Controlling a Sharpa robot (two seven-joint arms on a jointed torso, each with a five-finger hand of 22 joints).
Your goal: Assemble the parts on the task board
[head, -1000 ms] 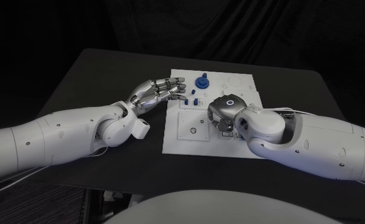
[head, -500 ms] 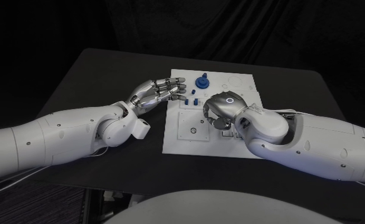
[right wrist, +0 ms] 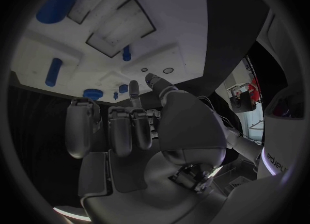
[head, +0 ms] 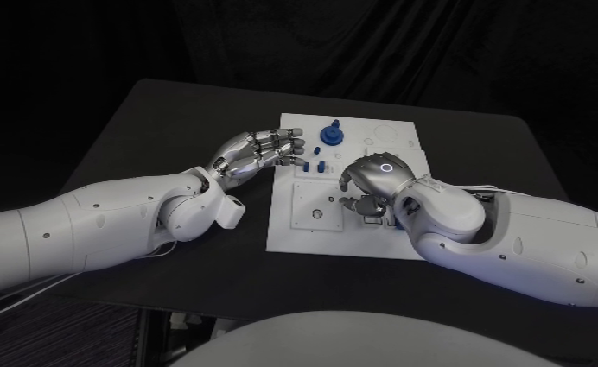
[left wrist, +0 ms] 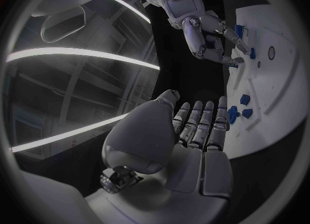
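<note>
Our left hand [head: 256,153] hovers at the far-left edge of the task board [head: 305,233], fingers loosely extended, holding nothing. Just beyond its fingertips stand small blue parts [head: 316,164]; further out sits the blue knob [head: 333,135]. Our right hand [head: 370,184] is over the board's middle, fingers curled downward; we cannot tell whether it holds anything. We judge the parts light, rigid, slick plastic: pinch them by the sides, fingertips only.

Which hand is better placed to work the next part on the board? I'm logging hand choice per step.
Likely the right hand: it hangs over the middle of the task board, fingers pointing down at it. The left hand sits at the board's left edge beside the small blue parts, holding nothing.
</note>
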